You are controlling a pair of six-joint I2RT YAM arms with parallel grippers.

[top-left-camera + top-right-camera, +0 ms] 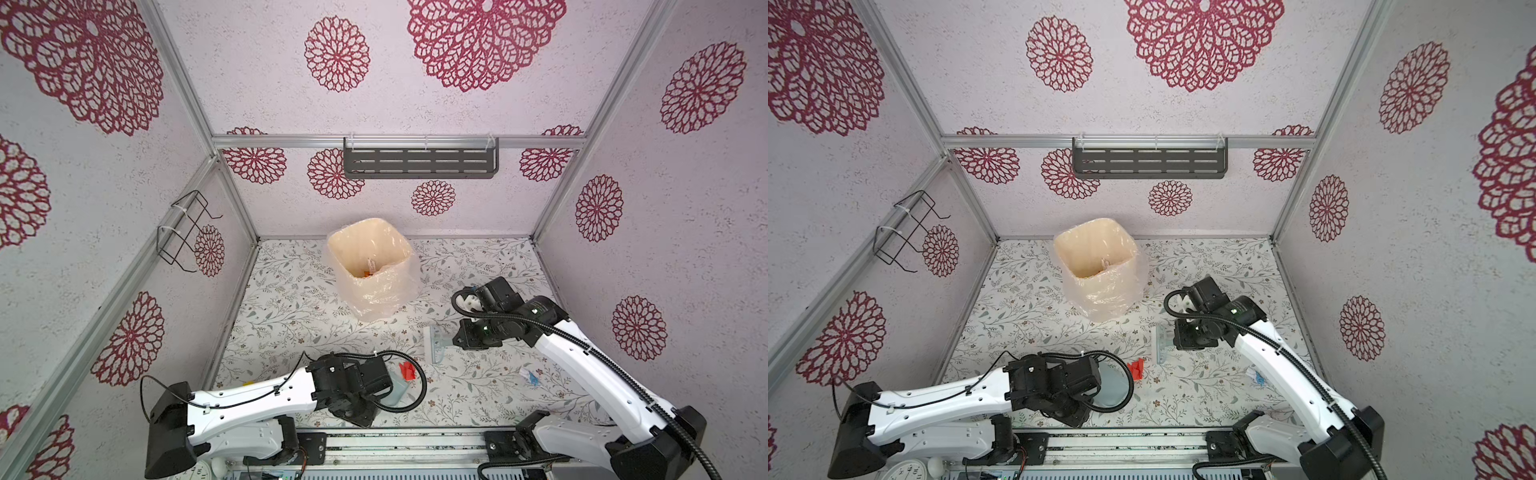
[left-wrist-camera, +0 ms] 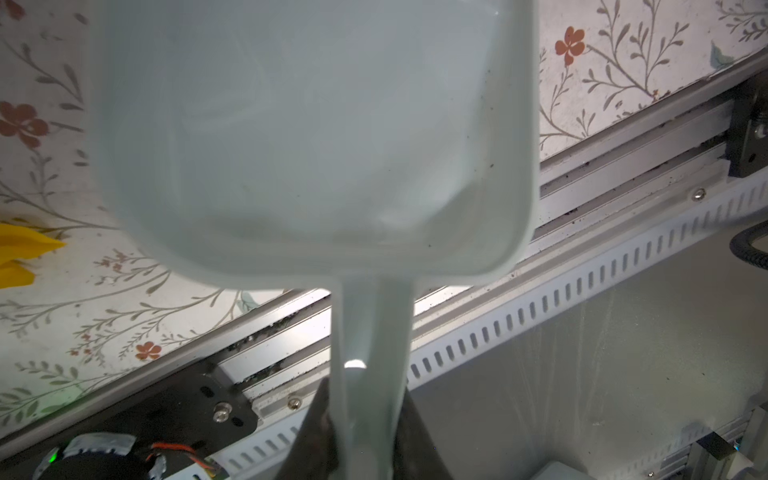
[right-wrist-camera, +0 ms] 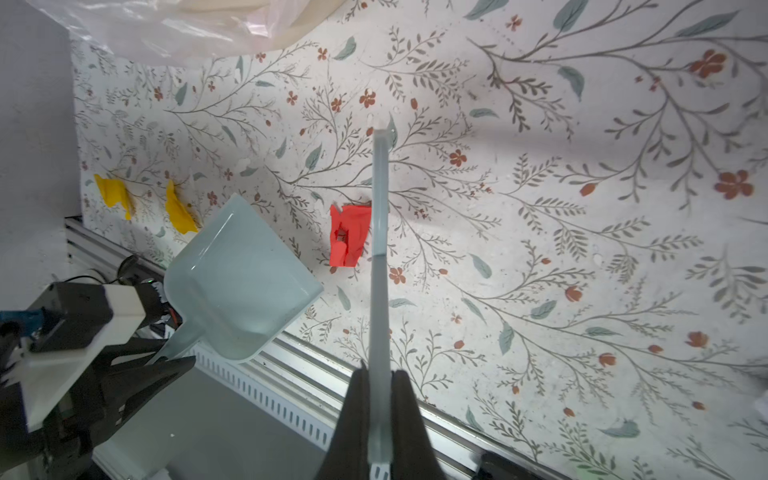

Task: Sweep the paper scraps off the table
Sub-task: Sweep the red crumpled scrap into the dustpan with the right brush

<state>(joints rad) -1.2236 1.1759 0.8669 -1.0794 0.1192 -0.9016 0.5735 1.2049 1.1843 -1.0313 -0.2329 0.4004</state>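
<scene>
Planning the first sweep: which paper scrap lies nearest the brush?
The red scrap, just beside the brush; the yellow pair and the blue-marked white one lie farther.

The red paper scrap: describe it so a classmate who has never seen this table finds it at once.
Start at the cream plastic-lined bin at the back of the leaf-printed table and come toward the near edge. There, between the pale blue-grey dustpan and the pale brush, lies a crumpled red paper scrap, the only red one.
</scene>
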